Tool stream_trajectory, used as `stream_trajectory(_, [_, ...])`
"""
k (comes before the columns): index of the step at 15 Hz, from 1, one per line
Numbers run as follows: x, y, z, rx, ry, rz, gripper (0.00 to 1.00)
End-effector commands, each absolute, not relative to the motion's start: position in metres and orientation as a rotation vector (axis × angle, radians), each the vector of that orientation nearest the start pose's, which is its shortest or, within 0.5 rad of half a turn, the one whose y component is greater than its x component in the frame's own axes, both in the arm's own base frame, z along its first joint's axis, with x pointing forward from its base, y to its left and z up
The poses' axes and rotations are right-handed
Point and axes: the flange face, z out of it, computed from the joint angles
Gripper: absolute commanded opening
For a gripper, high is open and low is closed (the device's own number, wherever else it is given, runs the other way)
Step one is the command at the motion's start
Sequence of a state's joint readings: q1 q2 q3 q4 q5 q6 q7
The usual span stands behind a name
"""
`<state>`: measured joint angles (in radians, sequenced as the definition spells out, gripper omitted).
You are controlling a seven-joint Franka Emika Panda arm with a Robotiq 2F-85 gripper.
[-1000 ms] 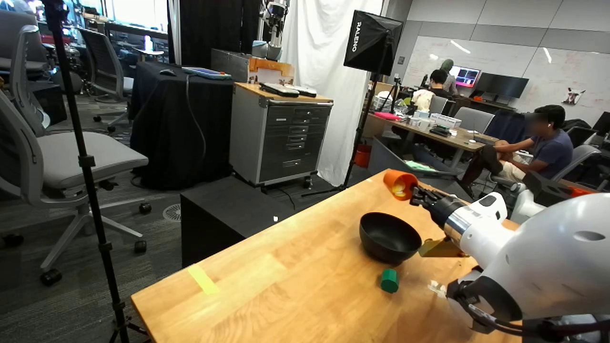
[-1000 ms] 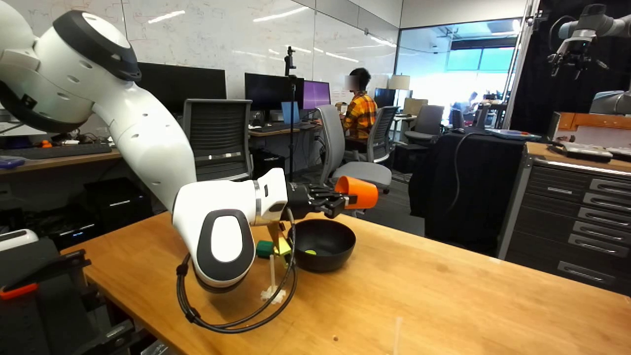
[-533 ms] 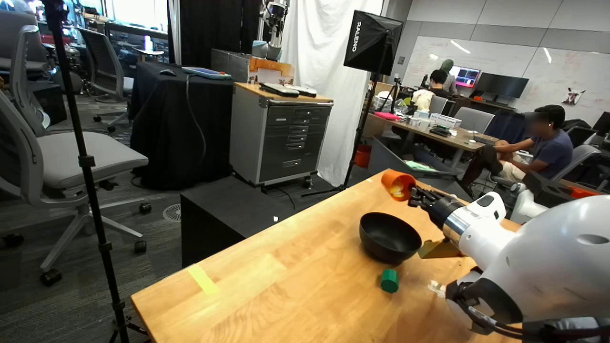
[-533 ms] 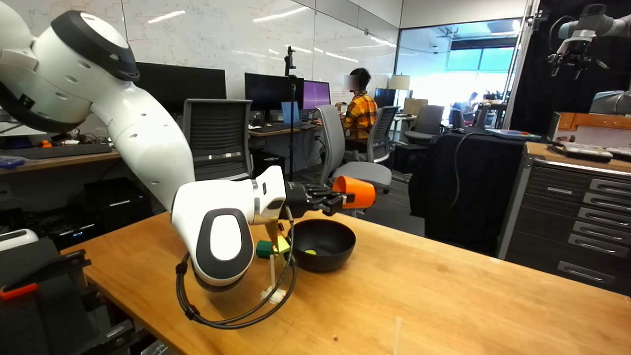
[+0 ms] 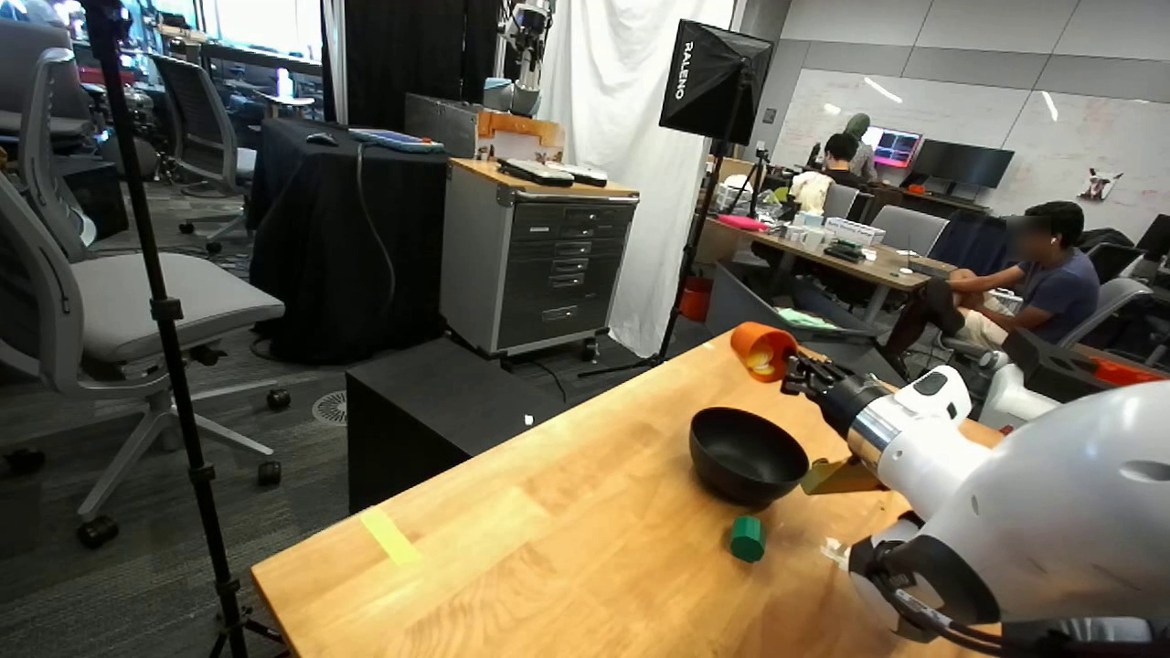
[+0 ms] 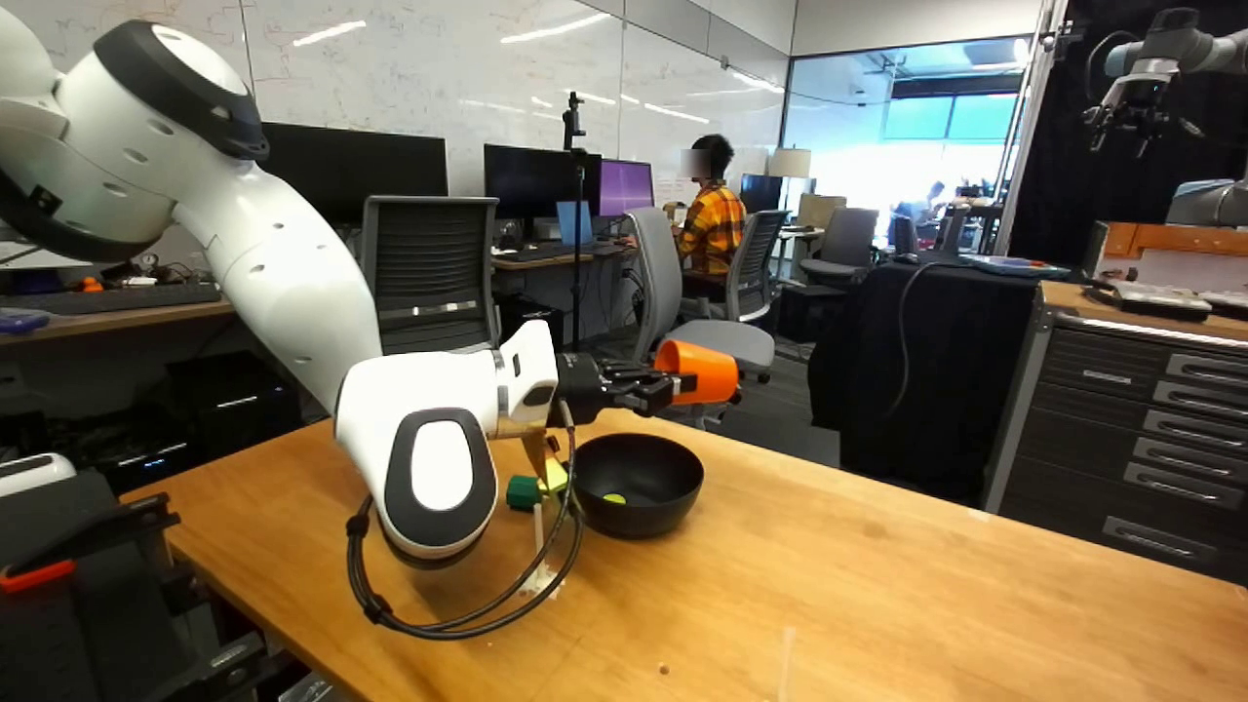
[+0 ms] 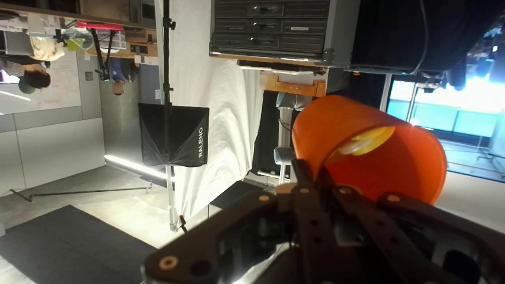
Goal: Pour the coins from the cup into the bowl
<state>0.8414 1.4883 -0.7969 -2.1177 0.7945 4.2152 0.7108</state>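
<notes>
Yellow disc-shaped coins [image 7: 370,142] sit inside the orange tapered plastic-looking cup [image 7: 339,120], held aloft nearly sideways ahead of the black two-fingered claw [image 7: 314,170], its mouth facing back toward the white robot arm [image 6: 297,268]. The jaws are nearly together, pinching the cup's wall. A round black bowl [image 5: 745,457] seems to sit underneath; pouring likely needs that mouth dipped lower.

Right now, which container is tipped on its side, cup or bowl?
The orange cup, pinched at its rim by the gripper, mouth facing roughly sideways; the black bowl sits upright on the table.
</notes>
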Motion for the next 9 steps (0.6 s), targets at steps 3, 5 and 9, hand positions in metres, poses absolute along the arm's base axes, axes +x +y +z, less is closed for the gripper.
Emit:
stream_trajectory(3, [0.5045,-0.044,0.1044,-2.476,0.433,-2.5,0.04])
stream_trajectory(5, [0.5037,-0.044,0.1058,-2.478,0.43,-2.514,0.04])
stream_trajectory(9, [0.5017,-0.0457,0.1084,-2.486,0.428,-2.549,0.04])
